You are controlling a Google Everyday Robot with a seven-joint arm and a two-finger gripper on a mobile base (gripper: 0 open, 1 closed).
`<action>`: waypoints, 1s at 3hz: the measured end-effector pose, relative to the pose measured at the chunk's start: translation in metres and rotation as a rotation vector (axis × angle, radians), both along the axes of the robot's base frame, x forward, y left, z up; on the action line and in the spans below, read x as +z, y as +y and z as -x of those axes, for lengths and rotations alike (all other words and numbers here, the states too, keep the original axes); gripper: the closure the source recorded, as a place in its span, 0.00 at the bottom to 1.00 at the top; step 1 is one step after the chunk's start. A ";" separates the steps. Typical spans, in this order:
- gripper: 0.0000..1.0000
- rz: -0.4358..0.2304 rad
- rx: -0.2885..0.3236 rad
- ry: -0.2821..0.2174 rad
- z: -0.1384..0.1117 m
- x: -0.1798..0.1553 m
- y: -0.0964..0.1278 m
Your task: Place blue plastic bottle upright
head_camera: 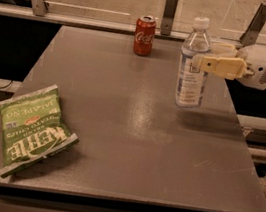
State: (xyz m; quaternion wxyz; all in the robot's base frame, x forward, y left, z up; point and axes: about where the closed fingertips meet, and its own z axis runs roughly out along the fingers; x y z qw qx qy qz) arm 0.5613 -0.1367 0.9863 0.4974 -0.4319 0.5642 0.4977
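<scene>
The blue plastic bottle (193, 65) is clear with a white cap and a pale blue-and-white label. It is held upright over the grey table (119, 126), right of the middle toward the back. My gripper (205, 59) comes in from the right on a white arm, and its tan fingers (221, 66) are closed around the bottle's upper body, just below the shoulder. The bottle's base is just above the tabletop.
A red Coca-Cola can (144, 35) stands upright at the back of the table, left of the bottle. A green Kettle chip bag (32, 129) lies flat near the front left corner. A rail with metal posts (170, 10) runs behind the table.
</scene>
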 end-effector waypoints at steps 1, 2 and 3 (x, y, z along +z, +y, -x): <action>1.00 -0.107 0.008 -0.042 0.008 -0.003 -0.004; 1.00 -0.167 0.022 -0.098 0.016 -0.008 -0.006; 1.00 -0.189 0.032 -0.139 0.022 -0.013 -0.006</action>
